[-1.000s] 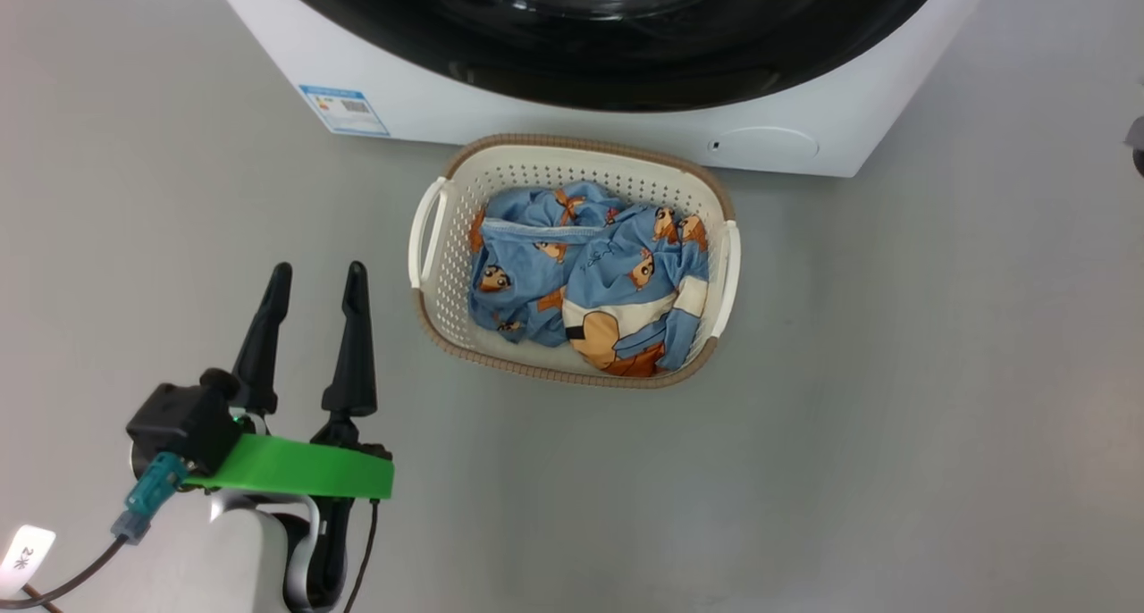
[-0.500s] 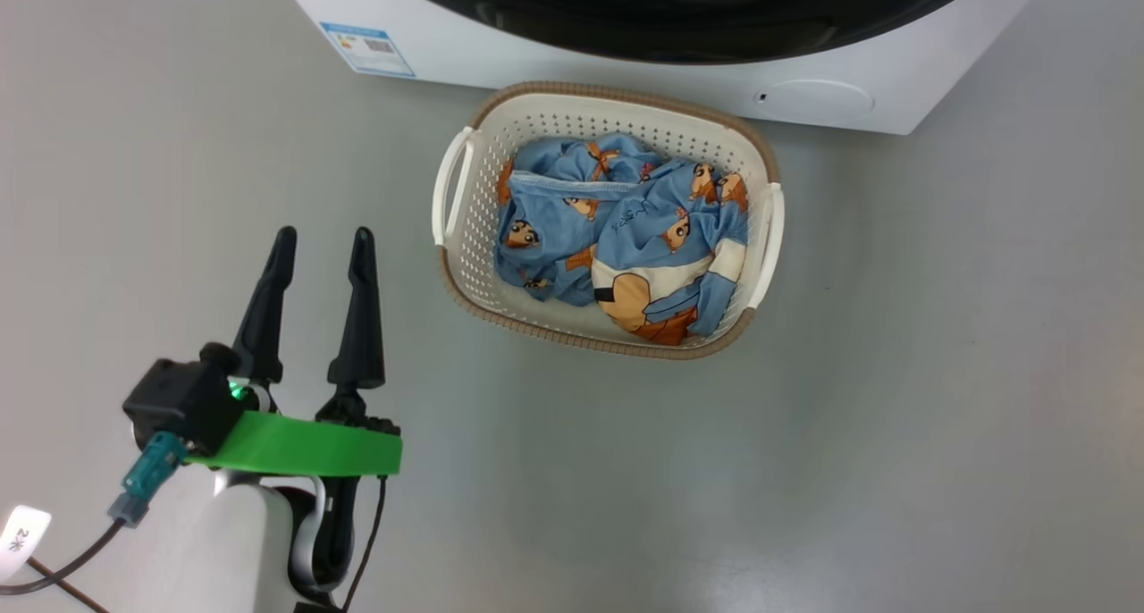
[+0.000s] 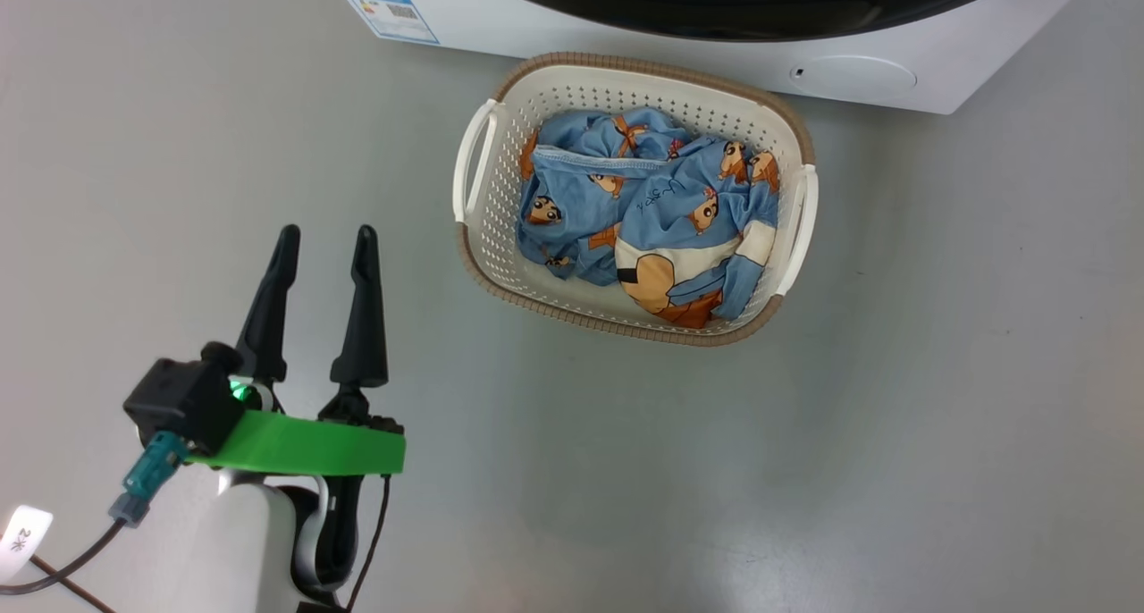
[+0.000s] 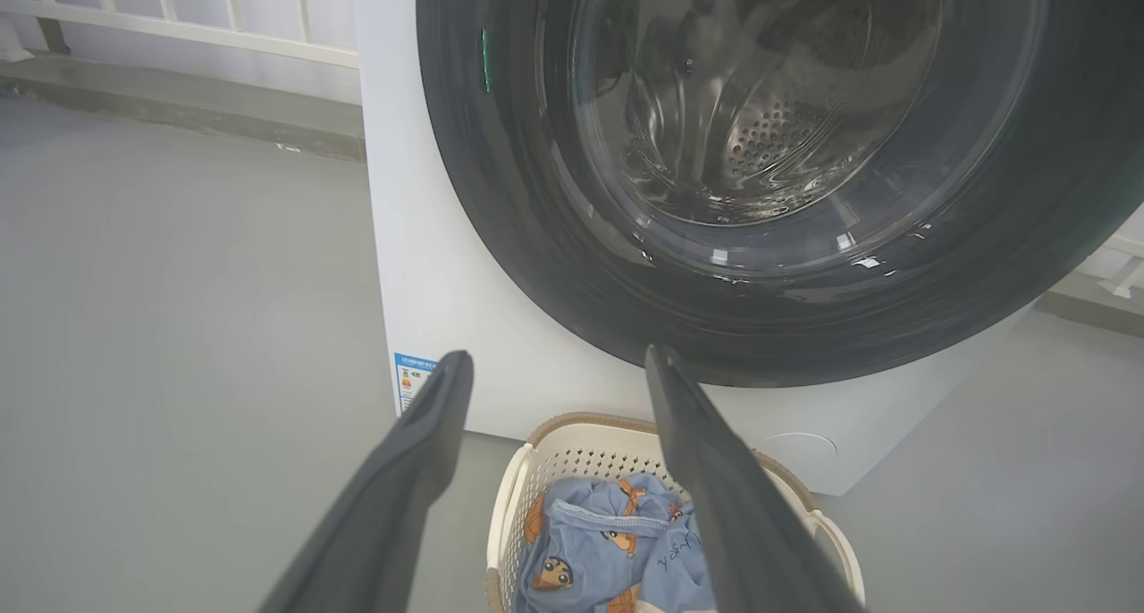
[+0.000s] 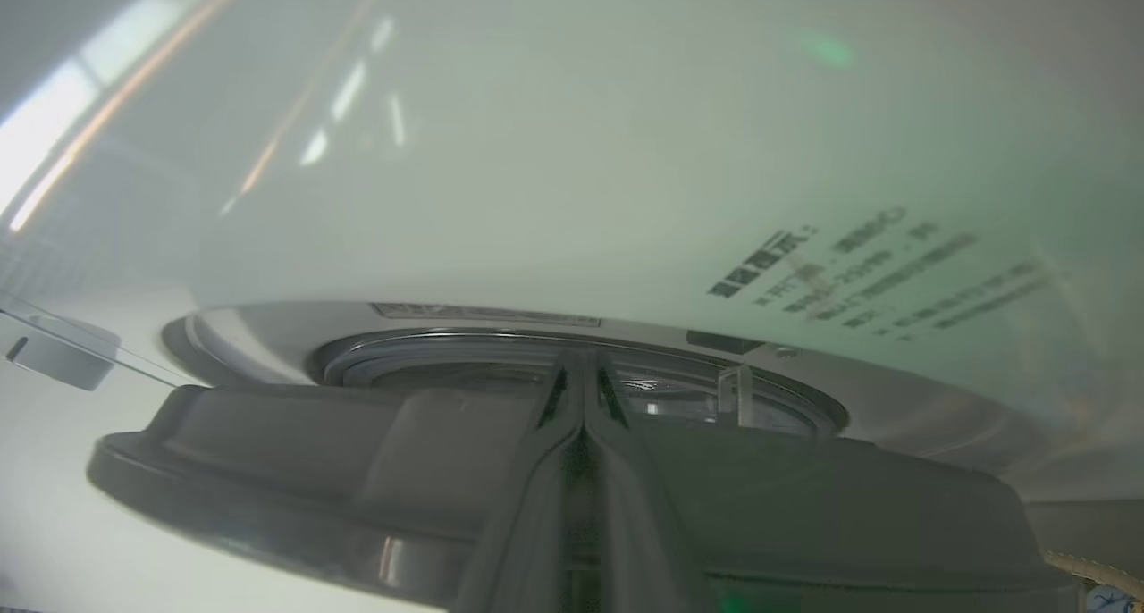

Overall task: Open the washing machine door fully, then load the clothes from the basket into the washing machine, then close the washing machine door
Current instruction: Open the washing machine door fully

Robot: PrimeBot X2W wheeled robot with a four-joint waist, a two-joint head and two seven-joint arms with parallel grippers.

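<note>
The smooth grey floor (image 3: pixel 894 434) is carrying two things. The white washer (image 3: pixel 500 14) is standing at the far side. The basket (image 3: pixel 496 229) is sitting just in front of the washer's base, nearer than it and lying slightly askew to the washer's front.
</note>
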